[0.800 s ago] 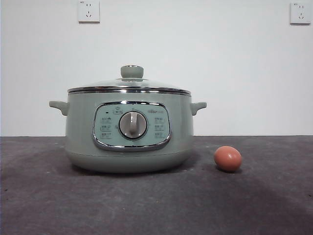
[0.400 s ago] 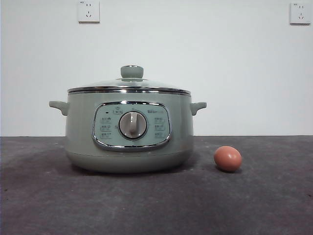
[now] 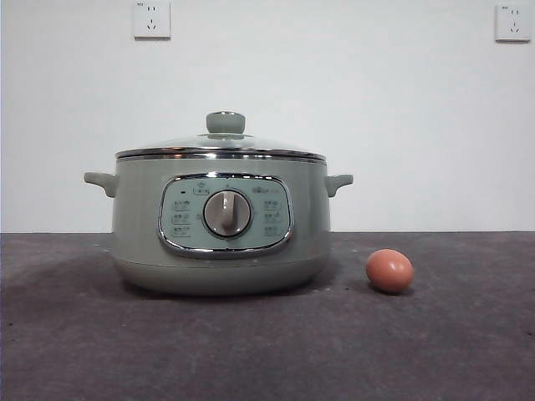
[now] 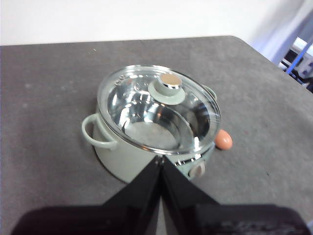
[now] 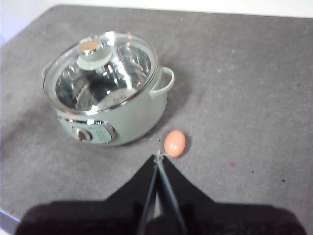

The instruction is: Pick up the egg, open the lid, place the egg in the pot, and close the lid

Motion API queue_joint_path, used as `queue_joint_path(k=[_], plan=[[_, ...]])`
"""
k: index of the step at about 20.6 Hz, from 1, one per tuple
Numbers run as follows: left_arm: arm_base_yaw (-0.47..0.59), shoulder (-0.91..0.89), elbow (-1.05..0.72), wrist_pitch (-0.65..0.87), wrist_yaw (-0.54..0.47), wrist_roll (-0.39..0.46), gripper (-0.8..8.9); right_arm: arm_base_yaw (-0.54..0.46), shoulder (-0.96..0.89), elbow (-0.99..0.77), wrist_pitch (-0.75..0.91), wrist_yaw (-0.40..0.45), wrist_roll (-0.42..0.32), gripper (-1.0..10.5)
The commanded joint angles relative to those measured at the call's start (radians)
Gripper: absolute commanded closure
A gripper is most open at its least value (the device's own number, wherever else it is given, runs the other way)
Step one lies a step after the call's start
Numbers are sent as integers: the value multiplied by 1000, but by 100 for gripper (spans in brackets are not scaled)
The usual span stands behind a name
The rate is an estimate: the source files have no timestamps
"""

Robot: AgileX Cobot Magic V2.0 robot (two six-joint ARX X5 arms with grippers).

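Now, the scene by parts, with the pot as landmark:

Pot (image 3: 221, 230): it stands on the dark grey table (image 3: 451, 351), its control panel with the dial (image 3: 226, 213) facing the front camera; its back side is hidden in that view.
Lid (image 3: 221, 148): it sits closed on the pot, the knob (image 3: 226, 122) on top; through the glass the wrist views show only a shiny inner wall with reflections, and the bottom is hard to make out.
Egg (image 3: 389, 271): it lies on the table near the pot, on the side of one handle, not touching it; in the left wrist view the pot hides part of it.
Left gripper (image 4: 161, 161): high above the pot, jaws pressed together, grasping nothing.
Right gripper (image 5: 158, 157): high above the table, jaws closed to a point, holding nothing.
Front view: no arm is visible; two wall sockets (image 3: 151, 18) are above the pot.
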Motion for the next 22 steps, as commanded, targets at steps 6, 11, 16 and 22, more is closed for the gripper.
queue_joint_path(k=[6,11,16,22], plan=[[1,3,5,-22,33,55,812,0,4,11,-10,-2,-31,943],[1,13,5,-25,76,29,254,0,4,11,-10,-2,-24,518],[1,28,7,-23,105,28,246,0,4,11,-10,-1,-24,307],[-6,76,26,3,105,28,246,0,24,11,-9,-2,-24,308]])
